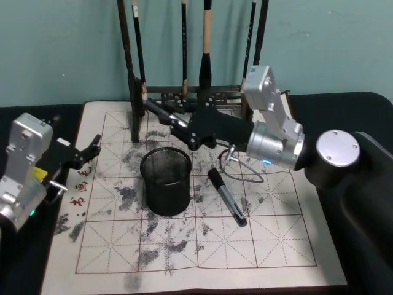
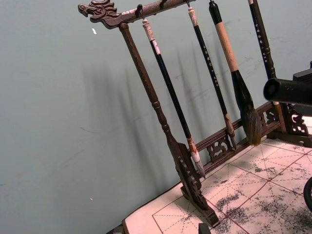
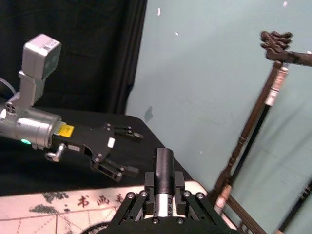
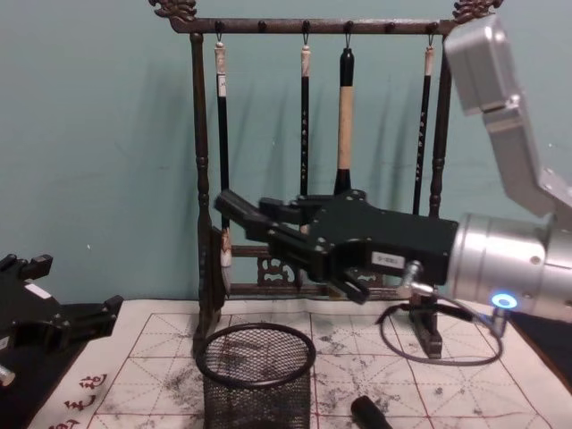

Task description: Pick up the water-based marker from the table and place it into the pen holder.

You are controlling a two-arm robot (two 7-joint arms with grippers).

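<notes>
Right gripper [image 1: 179, 125] is clamped on the marker [image 1: 156, 109]. The right wrist view shows it plainly: the fingers [image 3: 181, 186] pinch the black barrel [image 3: 164, 163] from both sides, and its round end sticks out past them. From the chest, the gripper [image 4: 284, 231] hangs above the holder [image 4: 257, 393], well clear of the rim, with the marker [image 4: 235, 206] pointing to the robot's left. So the marker is in the air, not in the cup. Seen from the head, it sits just behind the holder [image 1: 166, 196], between the holder and the rack [image 1: 132, 80], its free end close to the rack's left post. The left wrist view catches that same black tip [image 2: 287, 90] in front of the hanging brushes [image 2: 234, 68].

The holder stands upright on the ink-stained mat [image 1: 270, 246]. Just to its right a pen [image 1: 227, 196] lies flat on the mat, black cap toward the rack.

Left gripper [image 1: 92, 150] is parked at the mat's left edge with its fingers spread and nothing between them. The right wrist view [image 3: 130, 152] confirms it.
</notes>
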